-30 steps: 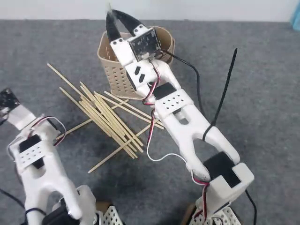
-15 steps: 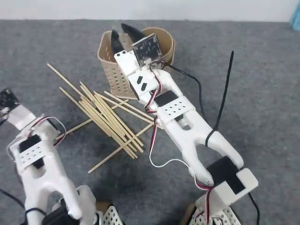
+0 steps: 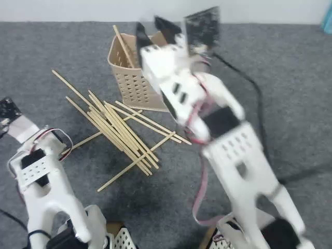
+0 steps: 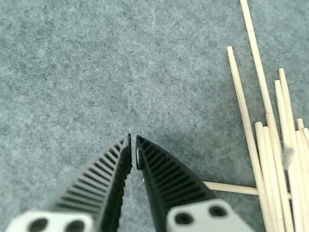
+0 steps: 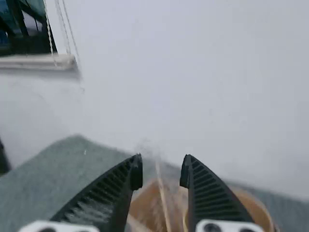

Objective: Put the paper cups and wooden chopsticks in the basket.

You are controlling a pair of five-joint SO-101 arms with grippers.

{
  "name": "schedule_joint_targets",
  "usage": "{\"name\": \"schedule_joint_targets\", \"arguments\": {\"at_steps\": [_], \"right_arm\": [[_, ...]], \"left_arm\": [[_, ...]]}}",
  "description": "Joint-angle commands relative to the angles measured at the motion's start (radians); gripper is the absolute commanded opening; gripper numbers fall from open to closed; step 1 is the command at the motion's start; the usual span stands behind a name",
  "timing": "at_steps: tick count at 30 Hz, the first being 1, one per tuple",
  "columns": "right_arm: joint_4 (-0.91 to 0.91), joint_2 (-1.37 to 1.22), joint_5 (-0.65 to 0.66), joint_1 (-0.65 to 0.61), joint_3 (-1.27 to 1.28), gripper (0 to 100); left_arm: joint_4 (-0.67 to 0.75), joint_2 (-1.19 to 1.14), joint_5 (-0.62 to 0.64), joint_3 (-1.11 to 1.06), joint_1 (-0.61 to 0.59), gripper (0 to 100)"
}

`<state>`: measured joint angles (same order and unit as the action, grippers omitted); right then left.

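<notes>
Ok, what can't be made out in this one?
Basket inside: high view, the blurred right arm covers most of it; right wrist view, blurred and cut off by the edge.
Chopsticks, how many: high view, the pile overlaps; left wrist view, the edge cuts it.

Right end effector [image 5: 160,171] high, jaws apart; left end effector [image 4: 133,140] low, jaws together.

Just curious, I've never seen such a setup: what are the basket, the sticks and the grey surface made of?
The basket looks like matte tan plastic, given its neat rows of small holes, though stiff card is possible. The chopsticks look like pale, unvarnished wood or bamboo: thin, straight, dull. The grey surface seems a fuzzy, felt-like carpet.
</notes>
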<state>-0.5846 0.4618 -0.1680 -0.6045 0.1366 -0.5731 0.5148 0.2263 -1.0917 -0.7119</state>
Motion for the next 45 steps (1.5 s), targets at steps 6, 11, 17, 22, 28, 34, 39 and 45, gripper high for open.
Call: {"name": "schedule_joint_targets", "arguments": {"at_steps": [6, 11, 17, 22, 28, 34, 39, 45], "right_arm": [[-0.541, 0.36, -0.023, 0.01, 0.046, 14.3], [-0.604, 0.555, -0.023, 0.01, 0.258, 14.3], [-0.549, 0.797, -0.025, 0.054, 0.641, 10.3], [-0.32, 0.938, -0.026, 0.151, 1.0, 3.4], [-0.09, 1.003, -0.026, 0.156, 1.315, 1.7], [0.108, 1.003, -0.023, 0.156, 1.498, 0.8], [0.111, 1.003, -0.023, 0.156, 1.513, 0.8], [0.111, 1.003, -0.023, 0.156, 1.519, 0.8]], "left_arm": [[-0.183, -0.061, 0.061, 0.274, 0.029, 2], [-0.391, -0.288, 0.063, 0.608, 0.034, 2], [-0.52, -0.606, 0.063, 1.026, 0.034, 2], [-0.649, -0.861, 0.063, 1.377, 0.058, 2], [-0.853, -1.174, 0.063, 1.813, 0.129, 4], [-0.99, -1.488, 0.092, 2.301, 0.166, 14], [-0.993, -1.706, 0.163, 2.641, 0.183, 15], [-0.931, -1.843, 0.245, 2.741, 0.204, 15]]}}
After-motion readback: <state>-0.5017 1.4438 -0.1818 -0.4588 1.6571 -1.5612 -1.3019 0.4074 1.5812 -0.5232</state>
